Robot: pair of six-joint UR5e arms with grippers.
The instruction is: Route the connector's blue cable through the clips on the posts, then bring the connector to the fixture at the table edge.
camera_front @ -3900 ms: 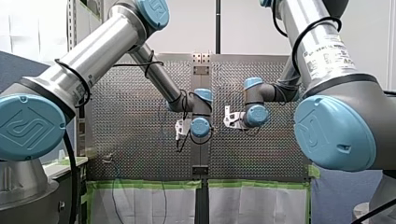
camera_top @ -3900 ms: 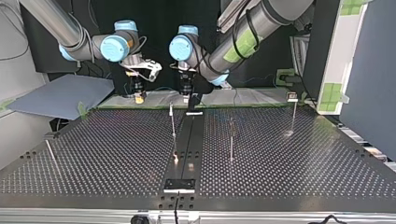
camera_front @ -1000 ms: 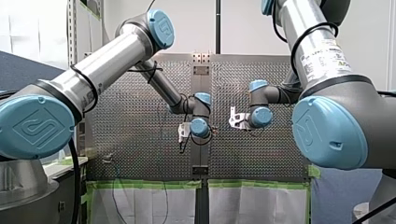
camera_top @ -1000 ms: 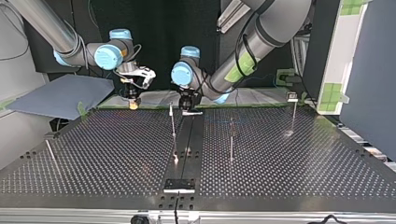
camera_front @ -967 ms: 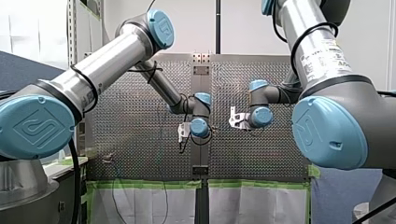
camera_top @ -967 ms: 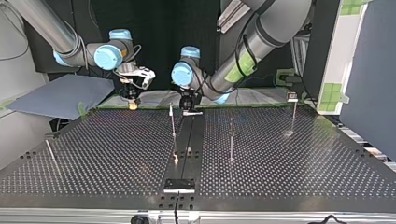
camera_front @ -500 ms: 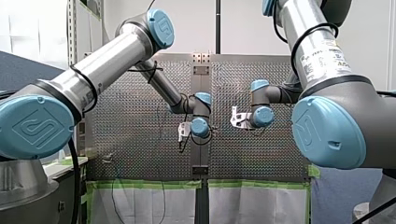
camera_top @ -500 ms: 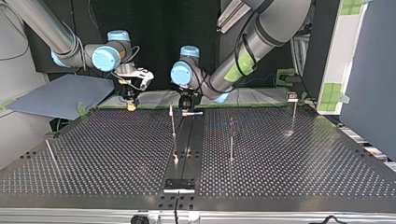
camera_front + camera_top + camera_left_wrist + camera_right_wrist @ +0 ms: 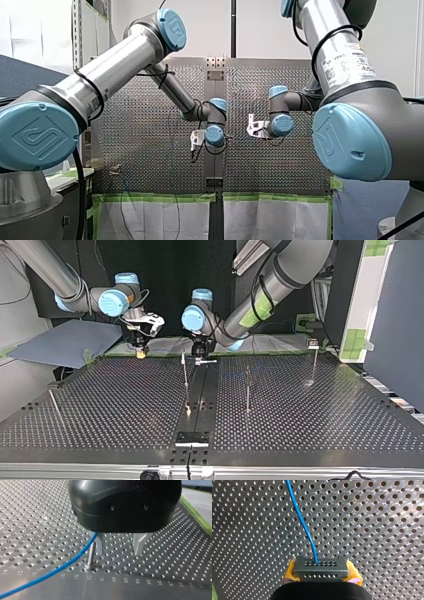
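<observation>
**As blue cable (image 9: pixel 300 517) trails over table (image 9: pixel 37 517), connector (image 9: pixel 321 566) sits pinched in yellow pads (image 9: pixel 290 571)**

Where the perforated table meets its edge nearest the arm bases, my right gripper (image 9: pixel 322 572) pinches the dark connector between its 2 yellow pads. The blue cable leaves the connector's face and runs away over the holes. My left gripper (image 9: pixel 119 553) hangs low near the middle of that same edge, its 2 metal fingers (image 9: pixel 100 545) spread with nothing between them. 1 finger stands just beside a slim upright post (image 9: pixel 91 555), and the cable crosses that post. A black plate (image 9: pixel 192 438) lies at the middle of the opposite edge.
</observation>
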